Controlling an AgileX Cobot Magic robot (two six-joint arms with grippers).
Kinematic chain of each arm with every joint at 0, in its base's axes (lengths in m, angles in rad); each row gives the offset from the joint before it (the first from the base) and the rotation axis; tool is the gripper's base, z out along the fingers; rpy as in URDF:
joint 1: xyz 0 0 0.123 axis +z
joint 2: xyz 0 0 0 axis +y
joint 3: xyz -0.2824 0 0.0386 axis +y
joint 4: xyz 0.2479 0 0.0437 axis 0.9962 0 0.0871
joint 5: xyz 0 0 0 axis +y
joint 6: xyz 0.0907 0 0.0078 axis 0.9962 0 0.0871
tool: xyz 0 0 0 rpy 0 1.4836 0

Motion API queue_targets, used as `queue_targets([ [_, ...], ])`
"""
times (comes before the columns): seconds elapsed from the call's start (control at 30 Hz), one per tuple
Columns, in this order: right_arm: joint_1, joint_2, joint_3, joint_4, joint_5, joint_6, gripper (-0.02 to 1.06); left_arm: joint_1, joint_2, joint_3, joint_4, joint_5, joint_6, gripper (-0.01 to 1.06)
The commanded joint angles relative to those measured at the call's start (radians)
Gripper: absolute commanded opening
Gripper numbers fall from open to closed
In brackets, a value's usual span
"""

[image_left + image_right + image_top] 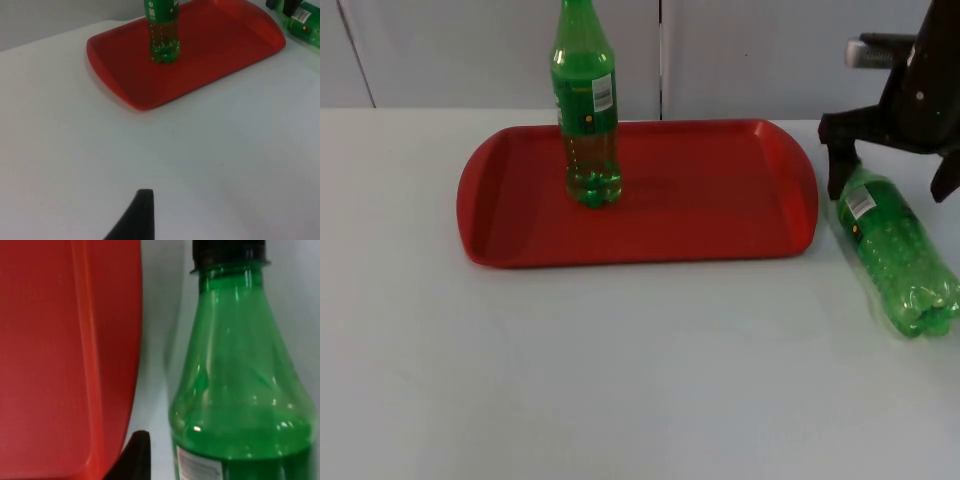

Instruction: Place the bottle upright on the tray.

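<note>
- Right gripper: at the right end of the table, down over the neck end of the lying bottle. Fingers spread, one on each side of the bottle's upper part; can't confirm they touch it.
- Right wrist view: lying bottle seen close, green, black cap, white label edge visible; one black fingertip sits between the bottle and the tray's rim.
- Lying bottle: on its side on the white table, just beside the tray's right end, off the tray. Neck points toward the partition wall, base toward the front edge of the table.
- Tray: red, shallow, rounded corners, flat on the table in the middle-back area, long side parallel to the wall.
- Standing bottle: second green bottle, upright on the left half of the tray, with a label and some liquid in the lower part.
- Left wrist view: tray and standing bottle ahead; a bit of the lying bottle past the tray's far end.
- Left gripper: waits back over the bare table, well apart from the tray; one black fingertip visible. Can't tell whether it is spread or closed.
</note>
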Motion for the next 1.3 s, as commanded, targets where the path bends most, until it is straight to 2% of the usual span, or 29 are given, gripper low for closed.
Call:
queue_targets([
  [0.0, 0.007, 0.015, -0.005, -0.017, -0.025, -0.003, 0.95, -0.006, -0.004, 0.004, 0.007, -0.002, 0.002, 1.05],
  [0.43, 0.007, 0.084, -0.005, -0.010, -0.084, 0.000, 0.95, -0.006, -0.004, 0.004, 0.007, -0.002, 0.002, 1.05],
  [0.73, 0.007, 0.102, -0.005, 0.012, -0.098, 0.008, 0.87, -0.006, -0.004, 0.004, 0.007, -0.002, 0.002, 1.05],
  [0.83, 0.007, 0.102, -0.005, 0.030, -0.101, 0.008, 0.69, -0.006, -0.004, 0.004, 0.007, -0.002, 0.002, 1.05],
  [0.87, 0.007, 0.102, -0.005, 0.030, -0.104, 0.008, 0.57, -0.006, -0.004, 0.004, 0.007, -0.002, 0.002, 1.05],
  [0.9, 0.007, 0.102, -0.005, 0.030, -0.104, 0.008, 0.57, -0.006, -0.004, 0.004, 0.007, -0.002, 0.002, 1.05],
  [0.93, 0.007, 0.102, -0.005, 0.035, -0.104, 0.008, 0.46, -0.006, -0.004, 0.004, 0.007, -0.002, 0.002, 1.05],
  [1.03, 0.007, 0.102, -0.005, 0.035, -0.100, 0.008, 0.03, -0.006, -0.004, 0.004, 0.007, -0.002, 0.002, 1.05],
  [1.07, 0.007, 0.102, -0.005, 0.037, -0.097, 0.008, 0.00, -0.006, -0.004, 0.004, 0.007, -0.002, 0.002, 1.05],
  [1.27, 0.007, 0.088, -0.005, 0.039, -0.082, 0.008, 0.00, -0.006, -0.004, 0.004, 0.007, -0.002, 0.002, 1.05],
])
